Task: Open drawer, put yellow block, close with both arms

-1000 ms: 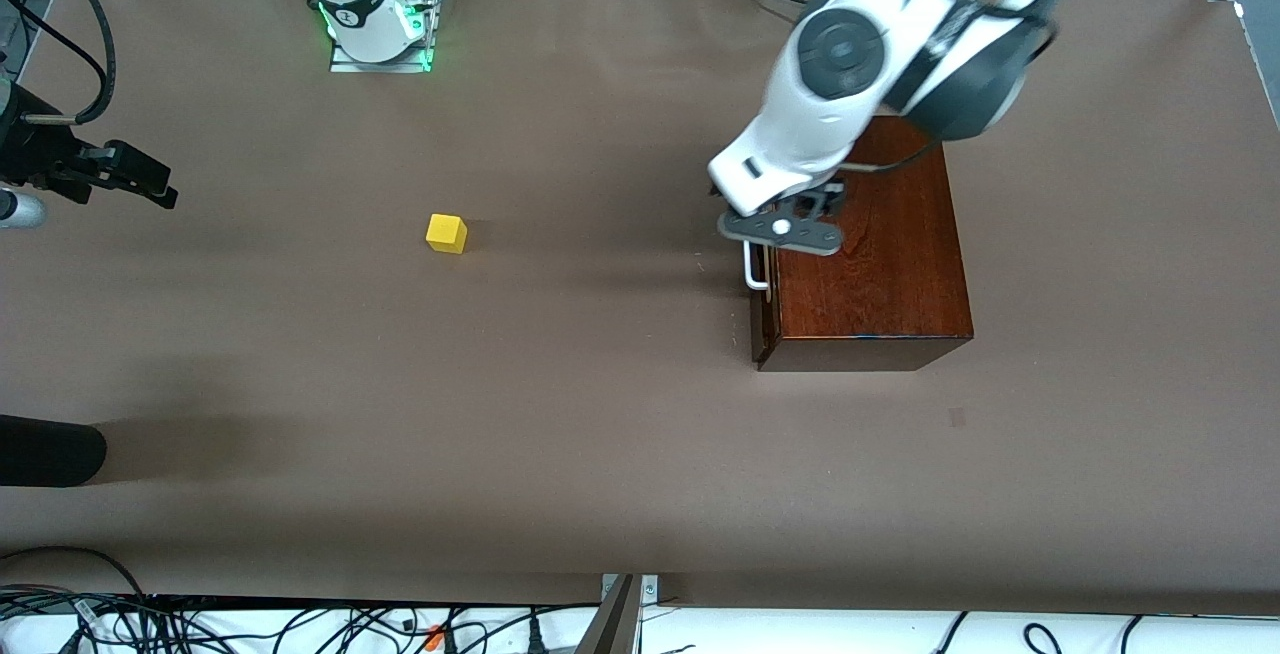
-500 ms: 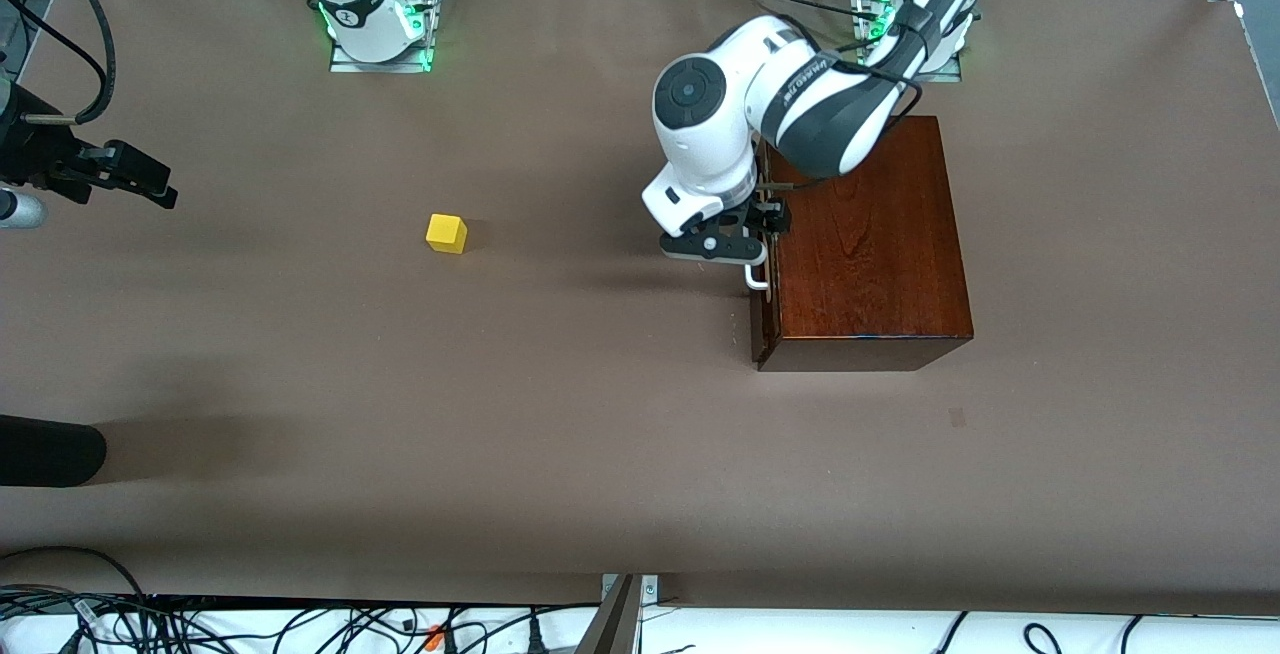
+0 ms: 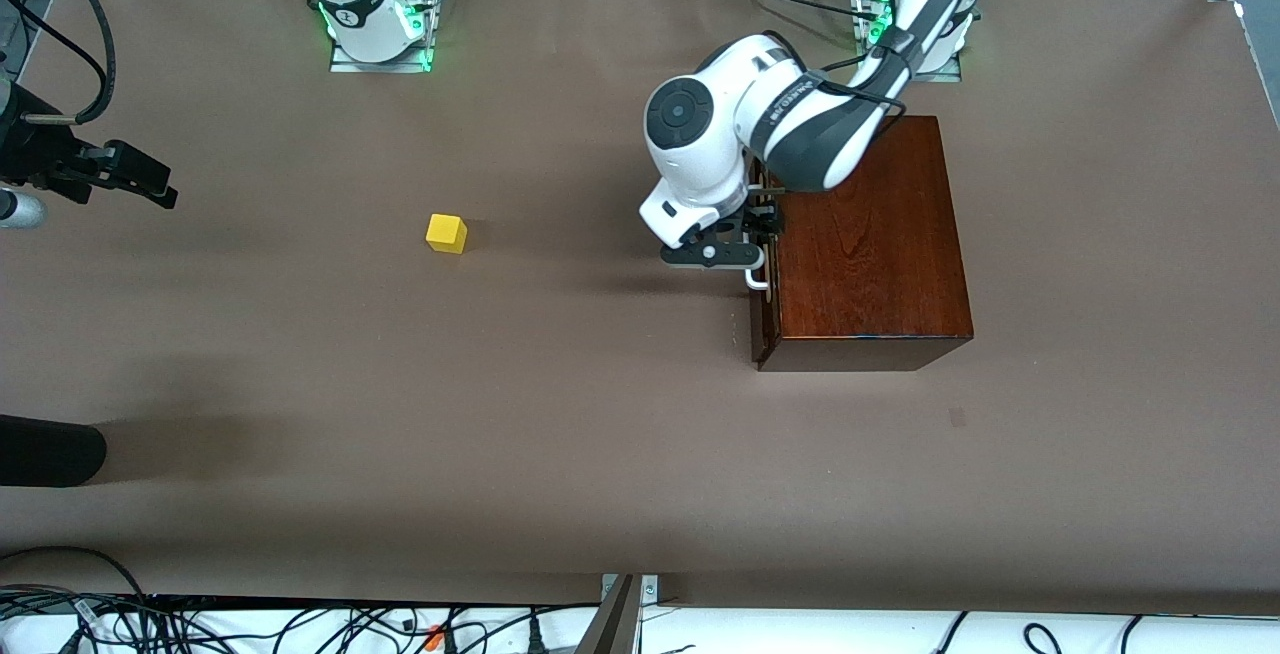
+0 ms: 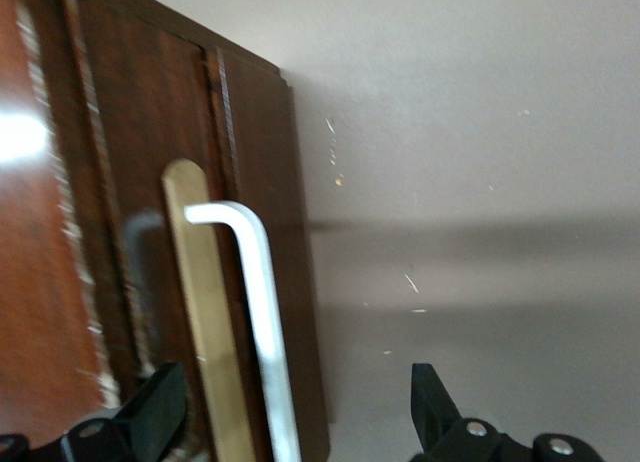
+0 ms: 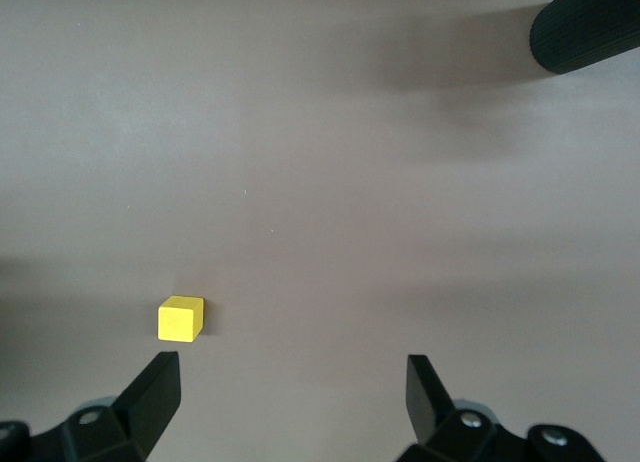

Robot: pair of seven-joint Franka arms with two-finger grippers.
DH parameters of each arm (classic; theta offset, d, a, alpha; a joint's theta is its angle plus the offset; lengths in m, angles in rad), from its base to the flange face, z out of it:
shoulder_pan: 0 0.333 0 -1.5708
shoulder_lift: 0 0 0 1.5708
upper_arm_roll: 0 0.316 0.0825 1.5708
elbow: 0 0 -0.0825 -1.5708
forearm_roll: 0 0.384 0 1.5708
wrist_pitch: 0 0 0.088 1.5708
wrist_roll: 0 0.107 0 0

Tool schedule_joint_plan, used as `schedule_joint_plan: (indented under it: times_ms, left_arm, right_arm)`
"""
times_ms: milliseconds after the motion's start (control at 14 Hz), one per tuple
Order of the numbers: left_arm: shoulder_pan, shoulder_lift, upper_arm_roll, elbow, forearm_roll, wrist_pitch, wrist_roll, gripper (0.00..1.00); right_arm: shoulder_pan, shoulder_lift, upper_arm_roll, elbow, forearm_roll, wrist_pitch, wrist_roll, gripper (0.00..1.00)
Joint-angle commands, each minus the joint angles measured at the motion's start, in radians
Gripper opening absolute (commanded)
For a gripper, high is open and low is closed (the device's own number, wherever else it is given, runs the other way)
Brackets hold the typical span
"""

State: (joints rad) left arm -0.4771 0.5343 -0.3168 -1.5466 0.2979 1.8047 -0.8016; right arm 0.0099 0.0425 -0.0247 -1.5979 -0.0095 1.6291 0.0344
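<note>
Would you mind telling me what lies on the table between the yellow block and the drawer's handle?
Only bare table lies between the yellow block and the handle, as the front view shows.

Left tool [image 3: 757,252] hangs low, fingers spread — right tool [image 3: 150,184] waits, fingers apart.

No legible text, label, brand, number or sign is found in any view. Faint lettering is seen on the left arm [image 3: 790,104], on the dark band of its forearm, but it cannot be read.
</note>
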Motion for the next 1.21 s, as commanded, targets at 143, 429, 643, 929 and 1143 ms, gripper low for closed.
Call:
schedule_joint_plan:
  times_ms: [143, 429, 643, 929, 1143]
  left_arm:
    - [-0.034, 0.027, 0.005, 0.010, 0.084, -0.021, -0.044, 1.00]
    - [-0.032, 0.042, 0.005, 0.002, 0.092, -0.015, -0.051, 1.00]
    - [-0.035, 0.059, 0.005, 0.000, 0.093, 0.001, -0.064, 1.00]
    - [-0.037, 0.070, 0.004, -0.003, 0.093, 0.005, -0.083, 1.00]
    - [-0.040, 0.085, -0.001, -0.009, 0.092, 0.041, -0.120, 1.00]
  right_arm:
    - [-0.001, -0.007, 0.003, 0.006, 0.006, -0.015, 0.001, 1.00]
    - [-0.002, -0.009, 0.003, 0.003, 0.006, -0.017, -0.010, 1.00]
    - [-0.002, -0.007, 0.000, 0.003, 0.006, -0.028, -0.013, 1.00]
    - [-0.002, -0.009, 0.000, 0.003, 0.005, -0.029, -0.013, 1.00]
    - [-0.002, -0.010, 0.000, 0.004, 0.006, -0.043, -0.005, 1.00]
